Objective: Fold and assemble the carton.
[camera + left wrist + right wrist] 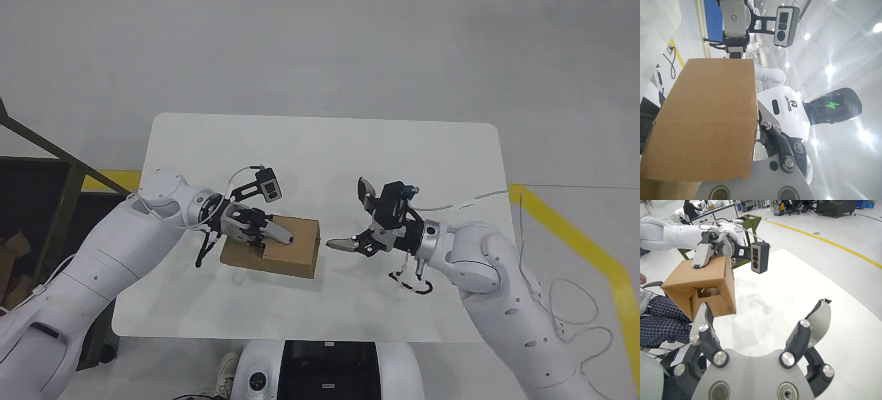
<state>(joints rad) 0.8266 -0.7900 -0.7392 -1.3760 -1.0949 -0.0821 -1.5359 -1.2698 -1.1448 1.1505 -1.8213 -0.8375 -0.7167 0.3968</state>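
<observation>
Holding the carton [702,285] by one wall, with the table [791,285] below it, the left hand [262,230] clamps thin cardboard, judged light, crease-stiff and crushable. The right hand [763,308], spread wide, waits beside the carton's open end; grip flaps near folds.

Two arms are seen in the top view, clad in smooth, rounded white shells, the left arm [110,260] at lower left and the right arm [500,290] at lower right, with a thin white cable [237,178] looped at one wrist and a black cable [415,285] at the other. The left gripper [275,232] and right gripper [350,215] are built of light grey fingers [821,315] with black ribbed pads, black links and round silver screws [721,356], and a black box camera [759,257] is carried on a black bracket. A white torso [791,121] marked with a dark oval slot and dark lettering is topped by a glossy black head [834,113] bearing a green lightning bolt.
</observation>
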